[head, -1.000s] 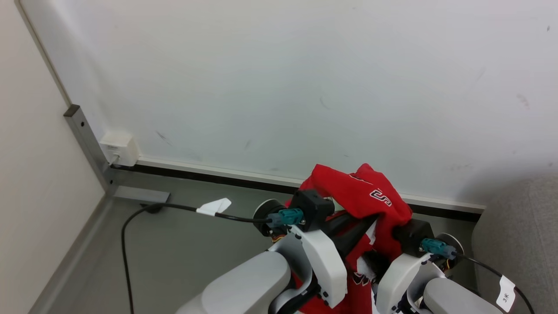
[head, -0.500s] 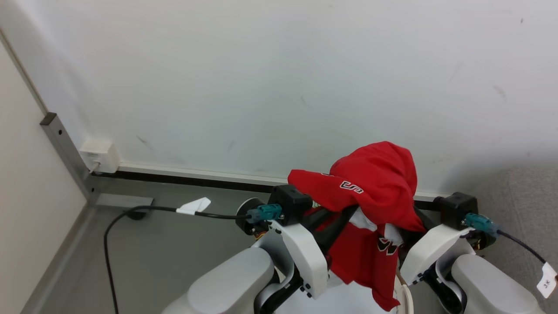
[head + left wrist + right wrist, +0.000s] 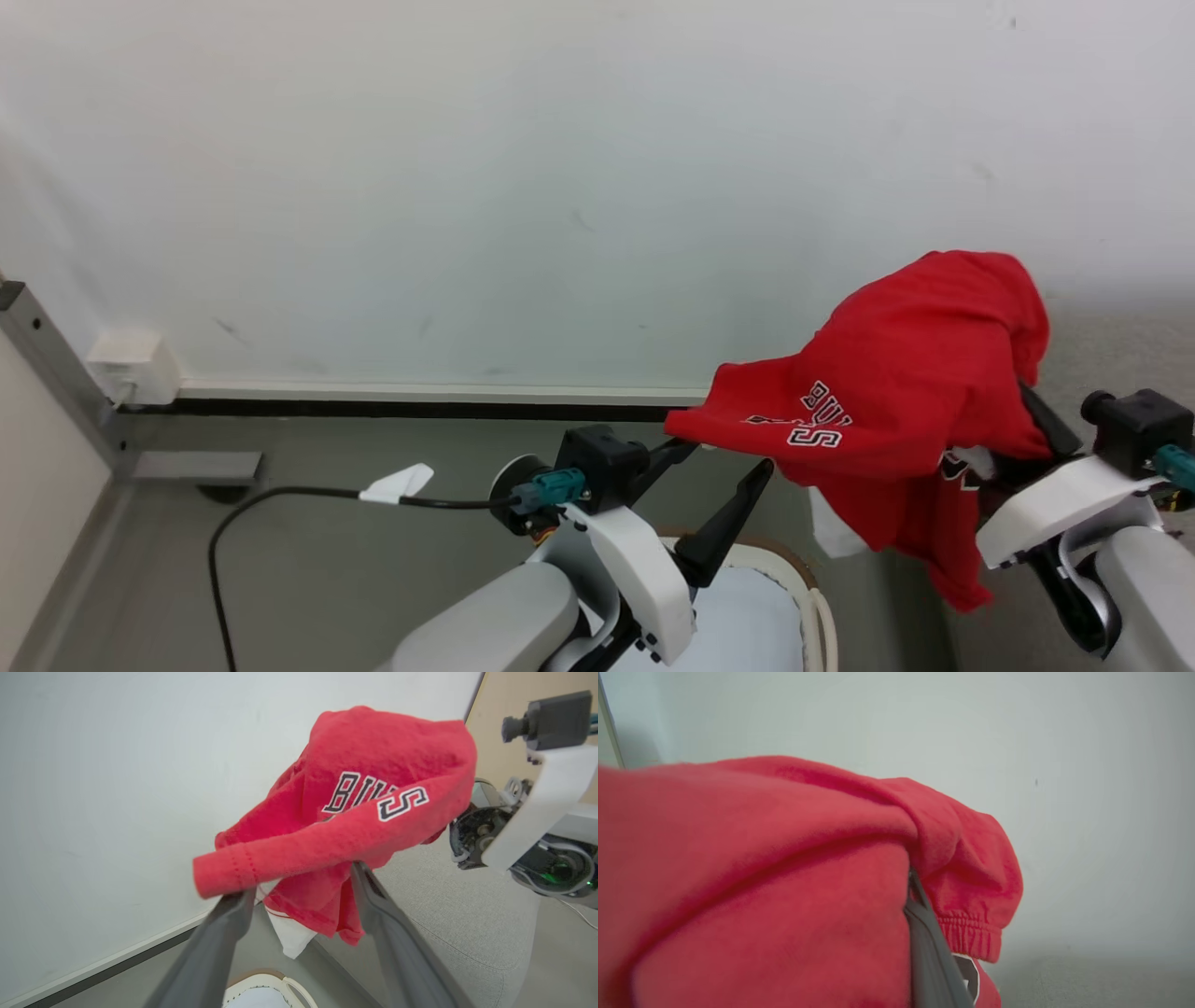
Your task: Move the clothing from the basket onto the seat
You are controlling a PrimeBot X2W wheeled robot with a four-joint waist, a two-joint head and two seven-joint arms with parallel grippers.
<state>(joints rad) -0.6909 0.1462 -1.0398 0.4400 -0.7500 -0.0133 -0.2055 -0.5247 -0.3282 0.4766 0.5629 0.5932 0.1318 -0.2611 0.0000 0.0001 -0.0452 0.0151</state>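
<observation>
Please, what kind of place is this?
Probably an indoor test room staged as a home corner: bare white wall, grey floor, a fabric sofa and a laundry basket.

red jersey (image 3: 355, 765), dark letters "BUL", "S"

Grey floor (image 3: 327, 560) carries the basket (image 3: 818, 607) and the seat (image 3: 467, 924)

Left of the cream-white perforated plastic basket (image 3: 820, 607): open grey floor (image 3: 373, 579), crossed by a thin black cable (image 3: 317, 490). Behind: plain white wall (image 3: 467, 187). Right: light-grey fabric sofa (image 3: 467, 914). Above-right: hanging red jersey (image 3: 915, 401).
</observation>
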